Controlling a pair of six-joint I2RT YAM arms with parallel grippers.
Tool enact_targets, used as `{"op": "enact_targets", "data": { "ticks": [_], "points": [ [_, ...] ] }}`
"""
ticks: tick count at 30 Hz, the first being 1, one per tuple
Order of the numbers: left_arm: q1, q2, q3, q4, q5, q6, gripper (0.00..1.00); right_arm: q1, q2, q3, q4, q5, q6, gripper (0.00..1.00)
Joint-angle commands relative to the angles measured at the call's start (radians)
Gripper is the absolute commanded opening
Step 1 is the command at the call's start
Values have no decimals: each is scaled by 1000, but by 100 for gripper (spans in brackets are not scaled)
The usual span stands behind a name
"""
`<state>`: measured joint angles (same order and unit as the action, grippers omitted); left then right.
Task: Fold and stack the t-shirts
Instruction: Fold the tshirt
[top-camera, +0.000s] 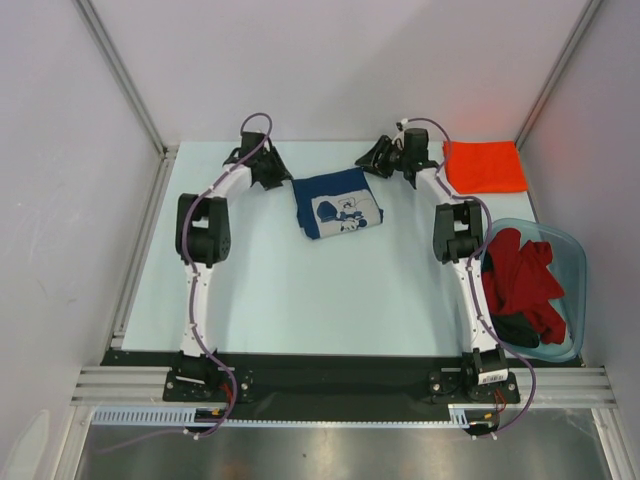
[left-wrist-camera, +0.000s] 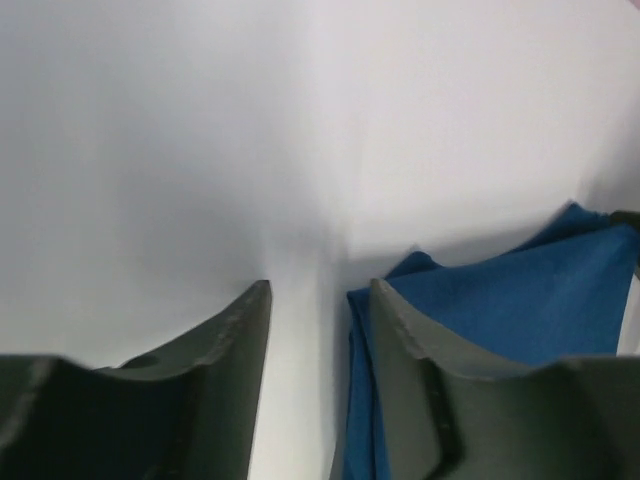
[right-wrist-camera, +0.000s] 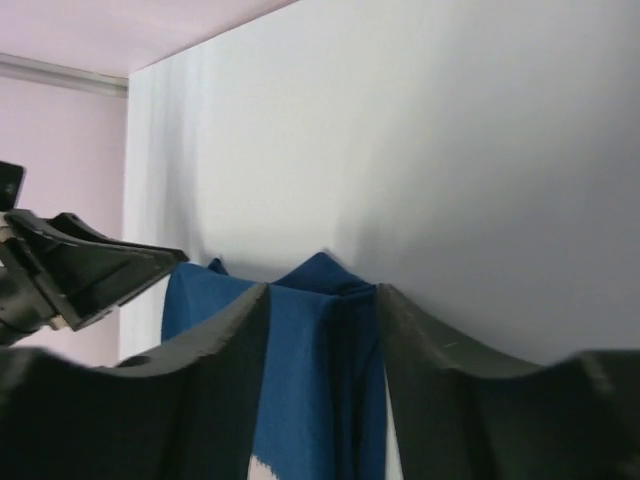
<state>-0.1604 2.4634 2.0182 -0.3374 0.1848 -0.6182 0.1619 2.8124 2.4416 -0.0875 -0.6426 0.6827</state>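
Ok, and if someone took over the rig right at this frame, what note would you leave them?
Left pincer: open, empty, beside the navy shirt's far left corner.
Right pincer: open, at its far right corner, cloth showing between the fingers.
Done: navy shirt folded mid-table; orange shirt folded at the far right, apart from it.
Left: stack those two; red shirts and a dark one lie crumpled in the tub, to be folded and stacked.

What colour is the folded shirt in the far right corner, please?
The shirt is orange; top external view.
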Motion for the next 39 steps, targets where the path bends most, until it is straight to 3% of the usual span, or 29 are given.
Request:
{"op": "enact_targets", "data": {
  "ticks": [1,7,11,13,14,17,19,22,26,29,39],
  "points": [
    [10,-76,66,-60,-51,24,52,-15,-106,33,-27,79,-31,55],
    [-22,-270,-67,-84,30,44,54,-41,-273,1,-280,130,-168,59],
    [-86,-368,-215,4,145,-26,41,-39,-384,-99,-389,135,-216,54],
    [-106,-386,-290,81,230,-93,35,-32,-450,-229,-373,63,-175,46],
    [-119,-383,-312,101,257,-119,25,-25,-476,-277,-354,32,-158,38],
    [-128,-382,-433,231,336,-247,15,10,-556,-474,-255,-63,-150,34],
    [-131,-382,-505,302,337,-270,11,24,-577,-547,-221,-107,-155,28],
    [-123,-341,-521,262,314,-223,7,30,-564,-699,-85,-228,-111,18],
    [-88,-304,-578,290,295,-201,4,-2,-515,-869,52,-276,-95,8],
    [-82,-290,-581,253,275,-151,4,-45,-499,-961,179,-299,-60,5],
    [-134,-486,-635,102,236,-26,8,-50,-652,-951,0,-302,-153,11]
  ]
}}
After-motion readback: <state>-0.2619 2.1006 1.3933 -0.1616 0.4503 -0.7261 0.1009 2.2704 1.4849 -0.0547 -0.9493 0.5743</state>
